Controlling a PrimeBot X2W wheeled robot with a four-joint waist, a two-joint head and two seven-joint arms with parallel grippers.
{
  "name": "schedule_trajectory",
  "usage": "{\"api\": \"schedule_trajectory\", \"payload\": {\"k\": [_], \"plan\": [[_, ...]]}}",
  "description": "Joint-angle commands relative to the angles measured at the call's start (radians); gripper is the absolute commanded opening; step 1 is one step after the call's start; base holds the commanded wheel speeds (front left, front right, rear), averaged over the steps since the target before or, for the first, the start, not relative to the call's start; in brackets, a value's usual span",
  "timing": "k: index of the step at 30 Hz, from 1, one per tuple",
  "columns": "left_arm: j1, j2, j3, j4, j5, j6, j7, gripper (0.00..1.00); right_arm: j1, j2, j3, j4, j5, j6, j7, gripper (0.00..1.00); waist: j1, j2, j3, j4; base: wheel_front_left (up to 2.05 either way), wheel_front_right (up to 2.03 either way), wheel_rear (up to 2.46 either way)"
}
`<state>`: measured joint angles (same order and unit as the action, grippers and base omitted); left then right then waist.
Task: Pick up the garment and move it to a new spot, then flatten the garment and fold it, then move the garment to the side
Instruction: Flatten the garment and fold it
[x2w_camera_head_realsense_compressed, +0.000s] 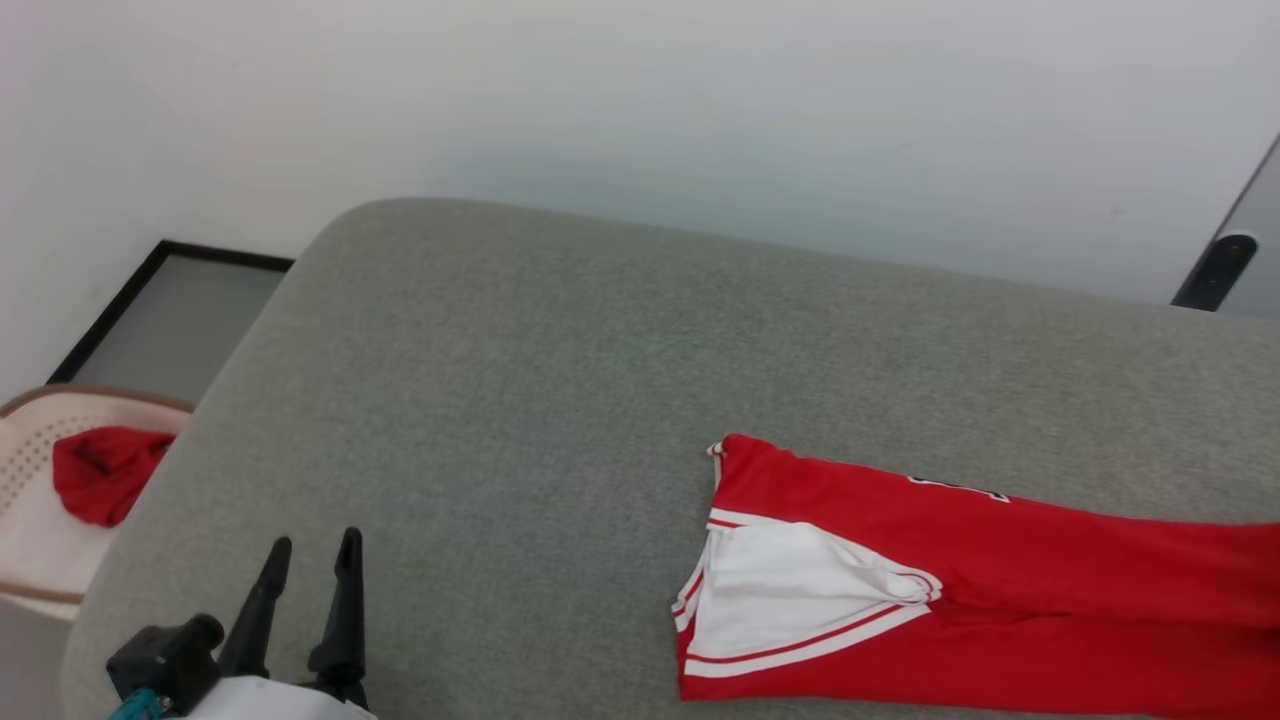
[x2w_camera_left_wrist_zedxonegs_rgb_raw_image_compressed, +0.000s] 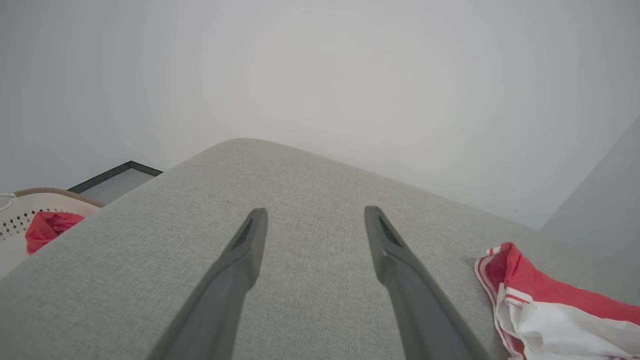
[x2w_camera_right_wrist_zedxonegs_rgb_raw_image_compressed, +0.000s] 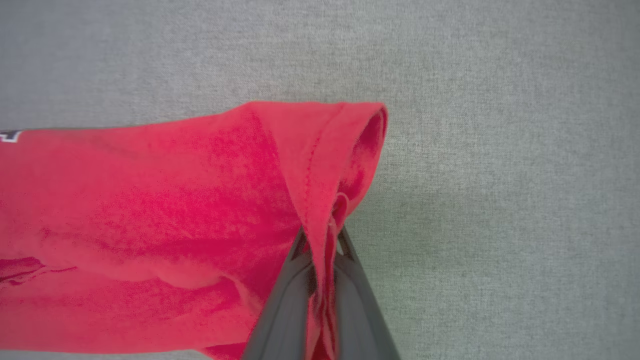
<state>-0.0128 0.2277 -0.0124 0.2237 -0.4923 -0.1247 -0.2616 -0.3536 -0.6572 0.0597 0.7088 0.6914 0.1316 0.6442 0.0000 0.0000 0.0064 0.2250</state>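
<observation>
Soft, even light, bright and free of glare. In my head view the grey cushion (x2w_camera_head_realsense_compressed: 560, 380) is crisp and the wall (x2w_camera_head_realsense_compressed: 700, 100) shades bluish. My left wrist view bows the cushion's edge; the fingers (x2w_camera_left_wrist_zedxonegs_rgb_raw_image_compressed: 235, 280) of my left gripper (x2w_camera_left_wrist_zedxonegs_rgb_raw_image_compressed: 316, 217) go soft near the bottom. In my right wrist view the garment (x2w_camera_right_wrist_zedxonegs_rgb_raw_image_compressed: 150, 200) looks blotchy and oversaturated, with faint shadow beside it.

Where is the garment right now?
Head view, lower right: the garment lies on the grey cushion, running off the right edge. In the right wrist view the right gripper is shut on its red hem.
</observation>
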Motion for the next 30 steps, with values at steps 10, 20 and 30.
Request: {"api": "schedule_trajectory", "payload": {"k": [10,20,30], "plan": [[0.027,0.007,0.001,0.028,-0.020,-0.006,-0.003,1.00,0.033,0.067,-0.016,-0.258,0.153,-0.002,0.076,0.00,0.0000,0.0000,-0.046,-0.050,0.00,0.00,0.00],[0.007,-0.004,-0.025,0.039,-0.031,-0.006,0.003,1.00,-0.017,0.272,-0.008,-0.470,0.095,-0.002,0.169,0.00,0.0000,0.0000,-0.056,-0.025,0.00,0.00,0.00],[-0.017,-0.018,-0.044,0.053,-0.032,-0.006,0.001,1.00,-0.063,0.469,0.041,-0.477,-0.018,-0.002,0.177,0.00,0.0000,0.0000,-0.045,0.033,0.00,0.00,0.00]]}}
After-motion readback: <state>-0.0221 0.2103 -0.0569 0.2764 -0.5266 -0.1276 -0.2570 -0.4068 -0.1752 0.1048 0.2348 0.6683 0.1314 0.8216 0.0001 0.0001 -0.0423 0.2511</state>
